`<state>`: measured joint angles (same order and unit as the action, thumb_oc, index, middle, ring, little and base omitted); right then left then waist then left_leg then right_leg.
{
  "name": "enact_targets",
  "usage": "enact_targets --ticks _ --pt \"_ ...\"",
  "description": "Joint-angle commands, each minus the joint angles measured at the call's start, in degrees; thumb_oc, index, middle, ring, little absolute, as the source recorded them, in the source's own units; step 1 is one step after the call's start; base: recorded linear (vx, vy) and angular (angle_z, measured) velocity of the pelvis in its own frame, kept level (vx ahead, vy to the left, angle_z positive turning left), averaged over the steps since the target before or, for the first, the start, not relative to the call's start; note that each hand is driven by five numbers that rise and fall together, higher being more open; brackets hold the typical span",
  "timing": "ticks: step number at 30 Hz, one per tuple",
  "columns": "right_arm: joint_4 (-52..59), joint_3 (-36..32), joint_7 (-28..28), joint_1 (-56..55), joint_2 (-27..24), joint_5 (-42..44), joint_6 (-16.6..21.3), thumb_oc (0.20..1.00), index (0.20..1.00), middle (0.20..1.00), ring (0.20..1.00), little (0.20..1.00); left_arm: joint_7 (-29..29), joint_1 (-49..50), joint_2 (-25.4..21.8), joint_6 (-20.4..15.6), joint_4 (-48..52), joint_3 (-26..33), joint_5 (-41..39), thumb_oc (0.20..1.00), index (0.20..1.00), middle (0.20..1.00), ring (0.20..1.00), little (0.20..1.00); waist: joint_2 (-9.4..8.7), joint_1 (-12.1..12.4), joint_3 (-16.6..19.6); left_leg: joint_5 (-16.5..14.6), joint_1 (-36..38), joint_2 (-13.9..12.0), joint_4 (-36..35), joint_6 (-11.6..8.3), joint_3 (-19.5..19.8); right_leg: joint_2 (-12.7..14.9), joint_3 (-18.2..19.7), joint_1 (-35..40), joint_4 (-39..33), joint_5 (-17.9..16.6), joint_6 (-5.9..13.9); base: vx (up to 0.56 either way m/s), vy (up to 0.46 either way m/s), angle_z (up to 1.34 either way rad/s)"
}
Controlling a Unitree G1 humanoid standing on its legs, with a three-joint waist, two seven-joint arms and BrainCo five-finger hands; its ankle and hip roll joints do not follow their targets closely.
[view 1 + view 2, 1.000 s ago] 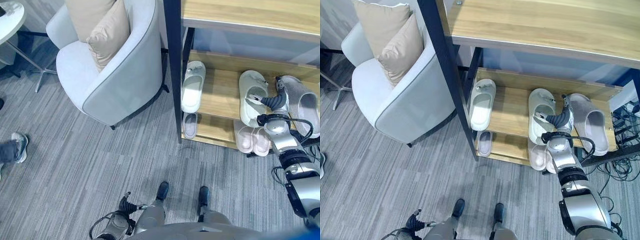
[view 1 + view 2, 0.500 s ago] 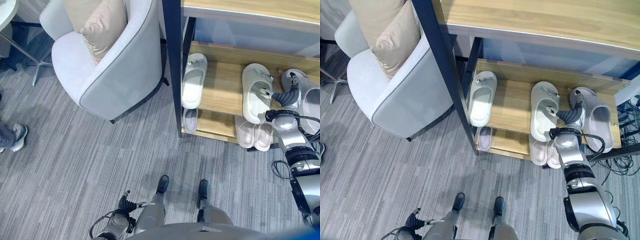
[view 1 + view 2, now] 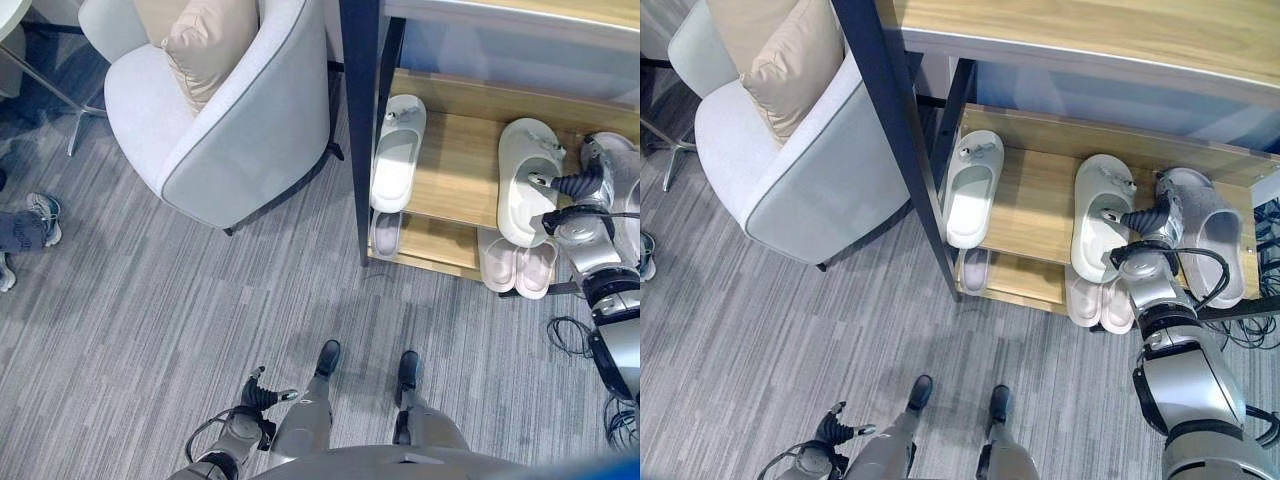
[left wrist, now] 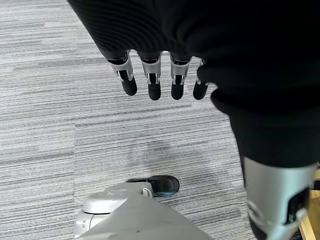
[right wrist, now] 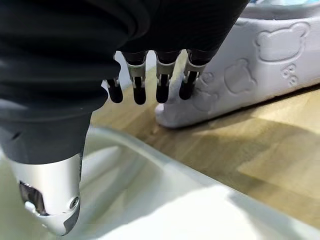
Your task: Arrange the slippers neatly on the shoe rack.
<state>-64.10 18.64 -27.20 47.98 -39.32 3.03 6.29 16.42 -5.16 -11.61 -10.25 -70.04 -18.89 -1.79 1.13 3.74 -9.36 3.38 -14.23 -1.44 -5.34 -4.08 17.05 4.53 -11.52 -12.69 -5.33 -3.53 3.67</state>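
**Right robot hand working between 2 slippers on the rack**

The right robot hand (image 3: 1140, 222) is reaching onto the middle shelf (image 3: 1035, 205) of the shoe rack (image 3: 902, 150), its thumb lying inside the cream slipper (image 3: 1098, 215) and its fingers (image 5: 161, 80) hanging straight and apart, clamped on nothing, likely to nudge that slipper into line. Just beside them the grey slipper (image 3: 1205, 232) is sitting toe-in on the same shelf. Further along, a white slipper (image 3: 972, 187) is sitting on the shelf by the post, already lined up neatly. Below, a pink pair (image 3: 1099, 303) is resting on the lower shelf. The left robot hand (image 4: 160, 80) is hanging idle over the floor, fingers relaxed.
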Motion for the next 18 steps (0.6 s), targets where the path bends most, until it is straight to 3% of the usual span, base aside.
enact_targets --ticks 1,2,3,5,14,18 --pt "0.43 0.49 0.36 4.11 -3.23 -1.62 0.49 1.000 1.000 1.000 1.000 1.000 1.09 -3.05 0.29 -1.28 -3.18 -2.18 -2.19 1.000 1.000 1.000 1.000 1.000 -1.70 0.66 1.52 0.00 -0.80 1.92 0.34 -1.74 -1.72 3.17 -2.50 2.30 0.33 2.77 5.87 0.00 0.000 0.00" --pt "-2.32 0.38 0.82 3.83 -3.85 -0.93 0.51 0.583 0.583 0.583 0.583 0.583 0.89 -0.58 -0.12 -1.71 -3.45 -1.83 -3.25 1.000 1.000 1.000 1.000 1.000 -1.71 1.13 1.62 0.10 -1.09 1.99 0.34 -1.75 -1.44 3.19 -2.84 2.19 0.33 2.81 5.86 0.00 0.000 0.00" --pt "-2.52 0.37 1.03 3.80 -4.08 -0.70 0.54 0.548 0.548 0.548 0.548 0.548 0.64 0.18 -0.31 -1.71 -3.52 -1.79 -3.31 1.000 1.000 1.000 1.000 1.000 -1.70 1.31 1.64 0.15 -1.15 2.03 0.34 -1.75 -1.41 3.19 -2.93 2.22 0.33 2.80 5.85 0.00 -0.016 0.07" --pt "-2.41 0.29 1.36 3.03 -4.73 -0.42 0.66 0.200 0.200 0.200 0.200 0.200 -0.22 1.62 -1.20 -1.71 -3.46 -1.25 -3.59 1.000 1.000 1.000 1.000 1.000 -1.65 1.68 1.50 0.31 -1.33 2.16 0.34 -1.73 -1.22 3.26 -3.09 2.12 0.33 2.74 5.87 -0.01 -0.005 0.07" --pt "0.69 1.24 -0.21 2.32 -4.18 -3.65 0.71 0.200 0.200 0.200 0.200 0.200 -1.13 1.28 -2.12 -1.49 -3.16 -0.50 -3.82 1.000 1.000 1.000 1.000 1.000 -1.35 1.83 1.26 0.37 -1.23 2.26 0.34 -1.73 -1.29 3.52 -3.43 2.42 0.33 2.83 5.95 0.00 0.000 0.01" --pt "10.36 -1.24 -3.71 -0.78 -4.76 -6.88 0.67 0.200 0.200 0.200 0.200 0.200 -1.14 0.98 -1.92 -1.07 -3.00 0.44 -3.44 1.000 1.000 1.000 1.000 1.000 -1.33 1.44 1.33 0.14 -1.07 2.25 0.34 -1.59 -1.31 3.57 -3.19 2.39 0.33 2.78 6.03 -0.01 0.008 0.00"
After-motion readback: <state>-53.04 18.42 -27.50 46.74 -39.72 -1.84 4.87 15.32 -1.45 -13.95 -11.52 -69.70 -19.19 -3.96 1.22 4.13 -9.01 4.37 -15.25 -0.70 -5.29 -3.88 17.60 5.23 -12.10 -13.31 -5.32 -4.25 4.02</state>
